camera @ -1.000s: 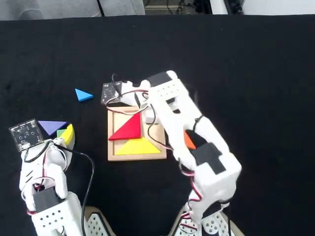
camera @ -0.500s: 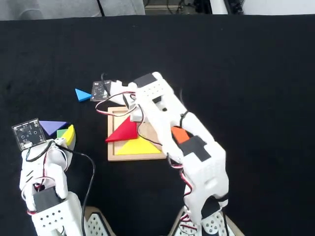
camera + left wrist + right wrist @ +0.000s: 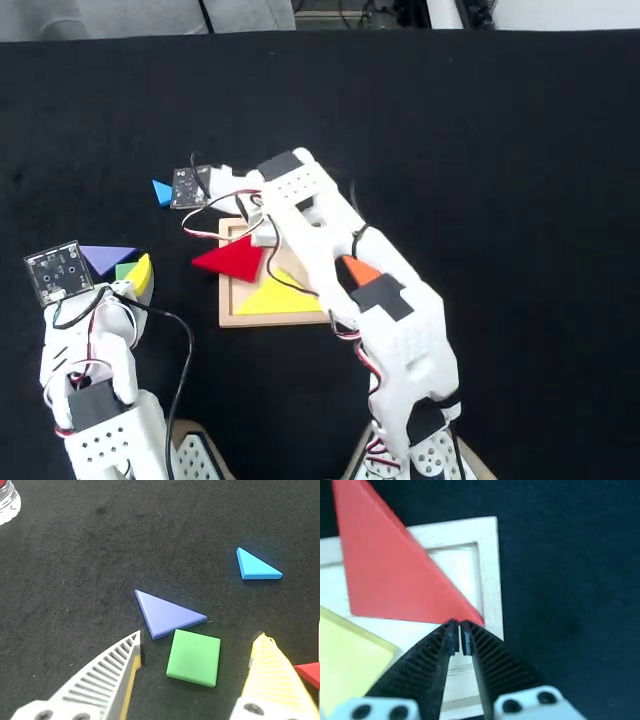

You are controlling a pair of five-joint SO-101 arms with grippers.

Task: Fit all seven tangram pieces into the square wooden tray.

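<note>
Table cover (image 3: 100, 540): black cloth, matt, finely fibrous, with lint specks. Tray (image 3: 490, 570): pale bare wood, matt, smooth. Red triangle (image 3: 385, 575), green square (image 3: 194, 657), purple triangle (image 3: 165, 614): smooth, matt, evenly coloured faces. Left gripper (image 3: 199, 639) and right gripper (image 3: 458, 626): moulded plastic, ribbed fingers, slight sheen.

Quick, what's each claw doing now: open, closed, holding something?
Left gripper: open, empty, above the green square.
Right gripper: shut, tips at the red triangle's corner; grip unclear.
</note>
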